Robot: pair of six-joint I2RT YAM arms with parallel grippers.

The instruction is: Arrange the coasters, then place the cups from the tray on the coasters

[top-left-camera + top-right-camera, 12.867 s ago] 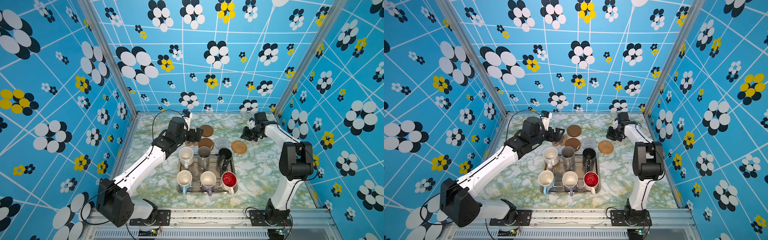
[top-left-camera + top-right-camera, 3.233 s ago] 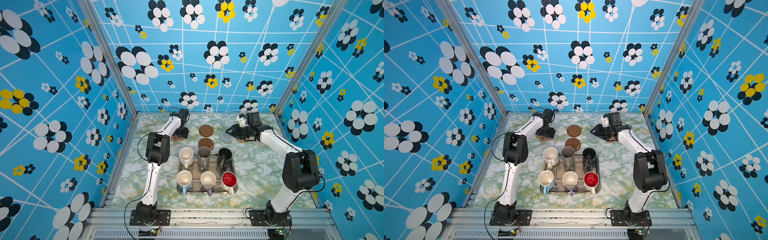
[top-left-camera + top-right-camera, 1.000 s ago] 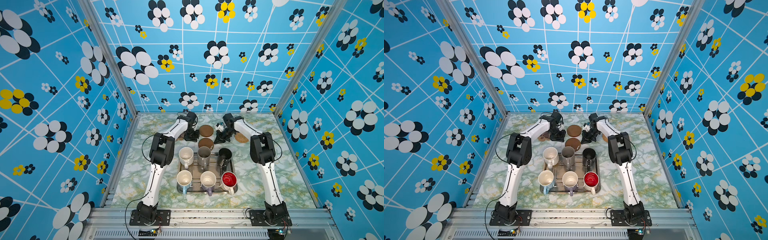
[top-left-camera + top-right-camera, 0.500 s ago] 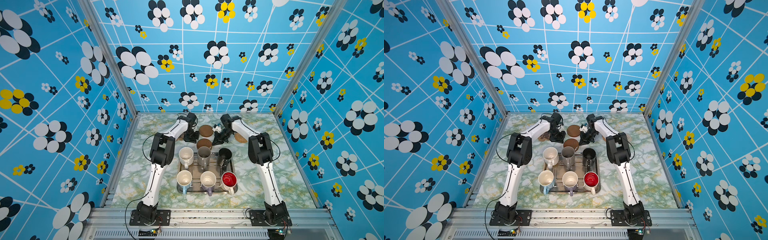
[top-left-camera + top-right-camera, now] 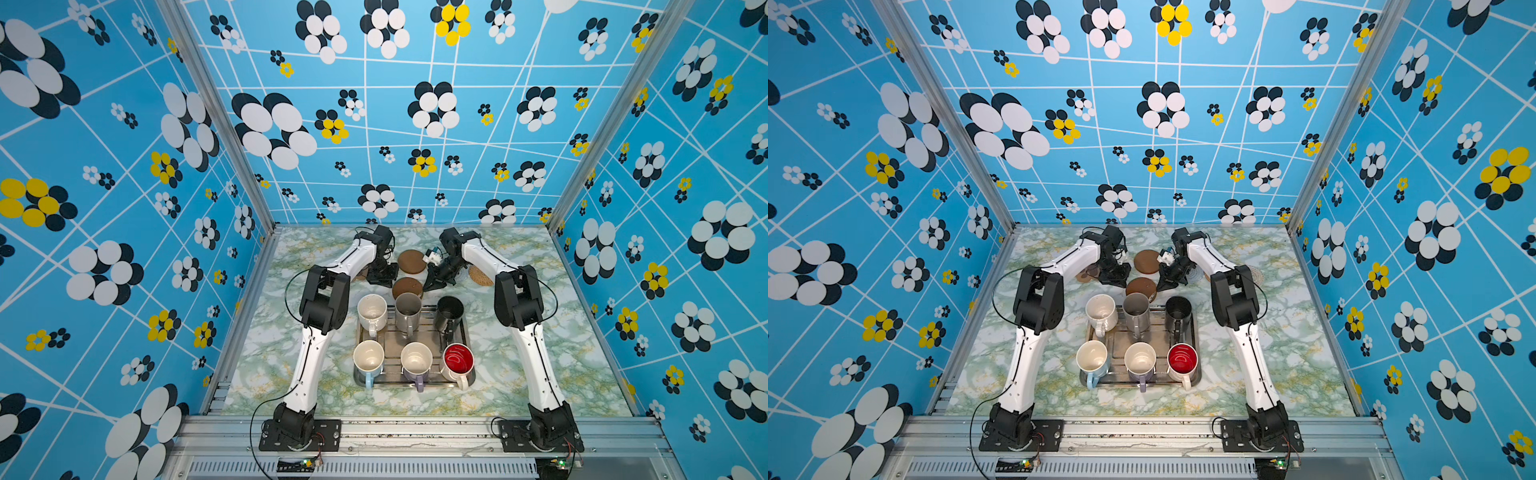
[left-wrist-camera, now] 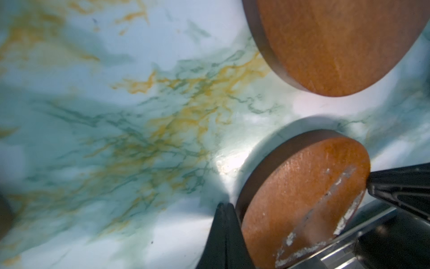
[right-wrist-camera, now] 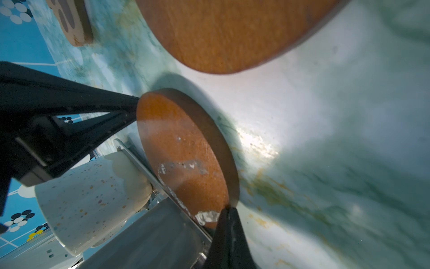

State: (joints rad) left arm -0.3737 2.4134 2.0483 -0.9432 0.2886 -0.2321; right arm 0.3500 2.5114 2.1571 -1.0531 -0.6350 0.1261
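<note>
Six cups stand in the silver tray (image 5: 395,384): cream-white (image 5: 372,309), tall grey (image 5: 407,309), tall black (image 5: 449,311), light blue (image 5: 368,359), lilac (image 5: 415,359) and red-inside (image 5: 457,359). A round brown coaster (image 5: 407,287) lies at the tray's back rim, and another (image 5: 411,261) lies behind it. My left gripper (image 5: 380,276) (image 6: 224,206) is shut, its tip against one side of the nearer coaster (image 6: 302,198). My right gripper (image 5: 432,286) (image 7: 229,210) is shut, its tip against the opposite side (image 7: 183,151). Neither holds anything.
The paw coaster (image 5: 1087,274) lies left of the left gripper, partly hidden by the arm. A grey-white woven coaster (image 5: 1192,274) and a tan rattan coaster (image 5: 480,275) lie to the right, behind the right arm. Blue patterned walls enclose the marble table (image 5: 519,374).
Over the last few seconds my right gripper slid from beside the woven coaster down to the nearer brown disc. My left gripper edged slightly toward the tray. Both are now shut.
</note>
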